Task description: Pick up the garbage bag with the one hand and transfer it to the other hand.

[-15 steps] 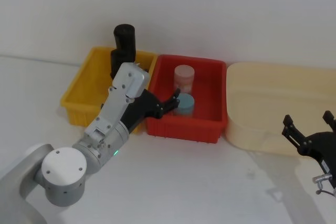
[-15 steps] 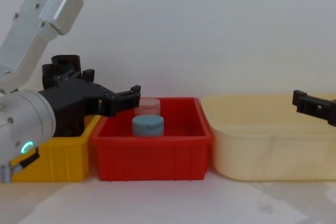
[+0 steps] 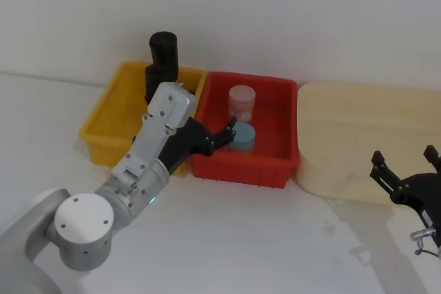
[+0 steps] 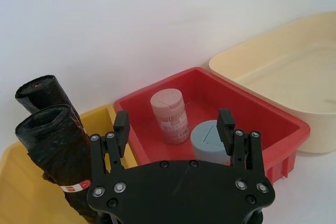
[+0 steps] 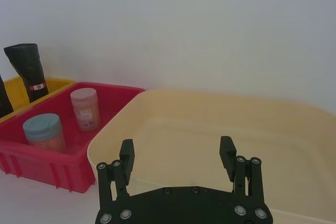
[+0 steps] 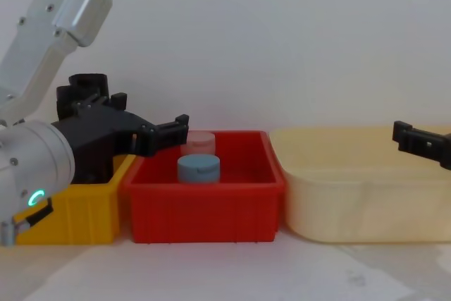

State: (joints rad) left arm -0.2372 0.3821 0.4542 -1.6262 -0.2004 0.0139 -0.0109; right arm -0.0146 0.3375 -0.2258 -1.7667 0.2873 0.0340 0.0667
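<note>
Hardly anything has shifted since the earlier frames: left arm, right arm and all containers sit as they did, the left arm at most a trace lower in the head view. Item, garbage bag: black rolled cylinder with a white-and-red label band low on its side, standing upright in the far right corner of the yellow bin, untouched; in the head view it shows just behind the left arm's silver link. Item, second black roll: taller, behind the first with a gap between them, against the white wall; a red-and-white band shows on it in the right wrist view. Item, left gripper: on the arm with the green ring light, fingers spread apart and grasping nothing, hovering over the near left corner of the red bin, fingertips pointing at the jars; in its own wrist view both rolls lie off to one side of the fingers, clear of them. Item, pink jar and blue-lidded jar: upright in the red bin, the blue one nearer. Item, right gripper: fingers released and wide, empty, held at the near edge of the beige tub, well apart from the rolls. All bins rest side by side on the white table
</note>
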